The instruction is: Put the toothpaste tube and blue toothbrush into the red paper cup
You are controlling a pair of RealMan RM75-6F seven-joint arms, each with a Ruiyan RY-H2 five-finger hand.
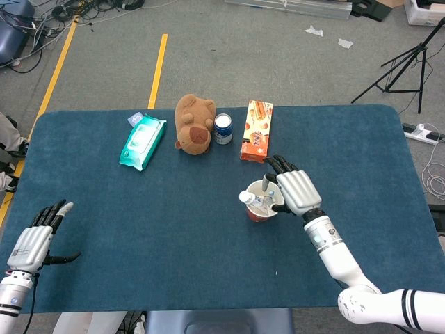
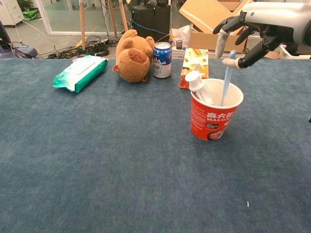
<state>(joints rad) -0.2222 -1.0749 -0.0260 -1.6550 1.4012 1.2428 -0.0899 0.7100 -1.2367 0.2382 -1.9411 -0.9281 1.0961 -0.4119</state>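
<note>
The red paper cup (image 2: 214, 121) stands right of the table's middle. The white toothpaste tube (image 2: 197, 85) leans in it, cap up, against its left rim (image 1: 248, 199). The light blue toothbrush (image 2: 226, 80) also stands in the cup, its top sticking out above the rim. My right hand (image 2: 262, 24) hovers just over the cup's far right side (image 1: 292, 191); its fingers are spread, the thumb tip is beside the brush handle, and the other fingers stay clear of the handle. My left hand (image 1: 35, 243) hovers open and empty over the table's near left edge.
Along the far side lie a green wet-wipes pack (image 1: 142, 141), a brown plush toy (image 1: 194, 124), a blue can (image 1: 223, 129) and an orange snack box (image 1: 256, 130), all behind the cup. Blue cloth (image 1: 153, 229) covers the table.
</note>
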